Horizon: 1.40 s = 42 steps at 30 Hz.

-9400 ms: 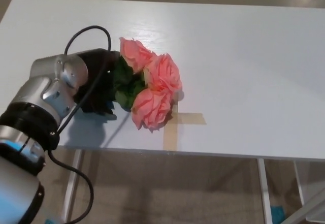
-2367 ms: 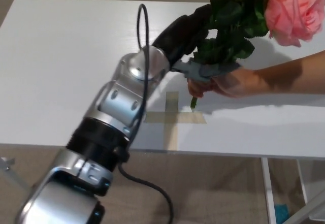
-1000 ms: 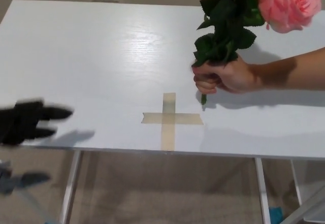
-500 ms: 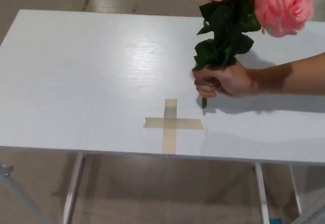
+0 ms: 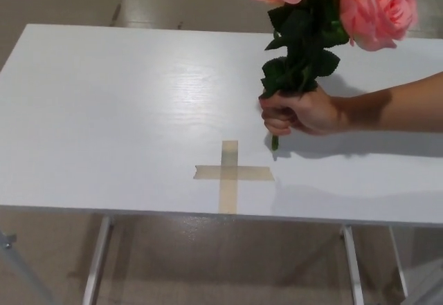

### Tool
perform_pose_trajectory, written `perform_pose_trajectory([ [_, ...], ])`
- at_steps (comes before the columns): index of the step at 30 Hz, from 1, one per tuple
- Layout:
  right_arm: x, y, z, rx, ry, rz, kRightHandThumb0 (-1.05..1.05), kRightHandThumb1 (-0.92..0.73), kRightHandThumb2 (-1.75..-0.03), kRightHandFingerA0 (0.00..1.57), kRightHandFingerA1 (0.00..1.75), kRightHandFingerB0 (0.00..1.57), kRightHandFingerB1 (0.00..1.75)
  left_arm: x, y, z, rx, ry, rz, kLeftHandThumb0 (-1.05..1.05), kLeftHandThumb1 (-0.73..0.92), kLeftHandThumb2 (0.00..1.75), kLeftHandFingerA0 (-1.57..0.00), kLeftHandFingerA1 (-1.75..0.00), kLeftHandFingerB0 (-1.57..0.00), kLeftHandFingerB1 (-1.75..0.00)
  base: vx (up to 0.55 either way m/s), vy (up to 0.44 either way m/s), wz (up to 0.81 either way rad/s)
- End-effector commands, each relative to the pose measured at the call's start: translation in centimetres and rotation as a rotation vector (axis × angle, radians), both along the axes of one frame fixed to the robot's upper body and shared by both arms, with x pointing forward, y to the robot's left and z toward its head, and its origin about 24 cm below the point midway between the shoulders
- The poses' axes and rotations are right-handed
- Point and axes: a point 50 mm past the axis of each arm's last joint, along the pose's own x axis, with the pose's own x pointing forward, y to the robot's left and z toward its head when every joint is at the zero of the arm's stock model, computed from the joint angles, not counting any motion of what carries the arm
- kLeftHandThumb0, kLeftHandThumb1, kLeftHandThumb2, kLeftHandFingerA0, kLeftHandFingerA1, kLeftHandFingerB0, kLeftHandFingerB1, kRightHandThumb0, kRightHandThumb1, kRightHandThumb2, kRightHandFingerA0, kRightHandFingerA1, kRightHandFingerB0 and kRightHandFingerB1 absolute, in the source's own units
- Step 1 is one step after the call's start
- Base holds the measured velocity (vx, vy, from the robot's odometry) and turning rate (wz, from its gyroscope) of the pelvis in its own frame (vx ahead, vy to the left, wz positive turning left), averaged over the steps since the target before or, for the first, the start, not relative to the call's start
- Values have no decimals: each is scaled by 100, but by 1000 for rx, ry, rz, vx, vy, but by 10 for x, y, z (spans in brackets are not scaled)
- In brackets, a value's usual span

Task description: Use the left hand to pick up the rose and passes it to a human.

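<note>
Neither robot hand is showing, so their fingers cannot be judged. A tape cross (image 5: 232,173) is lying near the table's (image 5: 104,111) front edge, at its middle. Just right of it, toward the right edge, a person's hand (image 5: 301,111) is clamping the rose (image 5: 325,14) by its stems, blooms up, above the tabletop. The handover is looking finished; doing it well now means keeping both arms clear of the flowers and the person.
</note>
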Motion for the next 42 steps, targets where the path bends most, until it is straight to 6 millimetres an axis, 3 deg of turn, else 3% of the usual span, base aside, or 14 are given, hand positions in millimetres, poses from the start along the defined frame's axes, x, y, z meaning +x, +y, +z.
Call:
perform_pose_trajectory([
  [1,11,4,1,-16,-83,4,-38,-75,-62,57,40,49,37,-16,0,-36,357,101,-22,-52,67,60,-36,-33,-30,-30,0,0,0],
  [12,47,4,7,12,-156,5,-36,-75,-62,60,41,51,37,29,3,-31,329,3,-32,-48,67,61,-34,-33,-31,-31,0,0,0],
  [19,61,3,10,5,-172,25,-37,-75,-62,59,41,51,38,43,6,-30,328,-27,1,-46,67,61,-36,-33,-31,-31,0,0,0],
  [20,62,3,11,4,-173,26,-37,-75,-62,59,40,51,38,43,5,-30,331,-28,-3,-49,49,85,-31,-50,-19,-43,0,0,0],
  [21,62,2,11,3,-174,27,-37,-75,-62,59,40,51,38,44,5,-30,333,-29,-8,-49,49,85,-31,-50,-19,-43,0,0,0],
  [22,63,1,12,2,-177,28,-37,-75,-62,59,40,50,37,46,4,-31,334,-28,-12,-49,68,61,-37,-33,-31,-31,0,0,0],
  [23,66,0,13,2,-183,30,-37,-75,-62,59,40,50,37,50,2,-31,336,-28,-15,-48,49,86,-33,-50,-20,-43,0,0,0],
  [25,67,-1,13,7,-186,20,-37,-75,-62,59,40,50,37,52,2,-32,337,-14,-21,-48,49,85,-33,-50,-20,-43,0,0,0],
  [29,89,-1,19,-5,-221,29,-36,-75,-63,60,41,51,38,66,1,-29,338,-40,-6,-52,50,83,-32,-48,-25,-44,0,0,0],
  [42,102,-1,24,-8,-240,33,-38,-75,-62,60,40,52,38,73,1,-28,326,-48,9,-52,51,84,-37,-49,-28,-44,0,0,0],
])
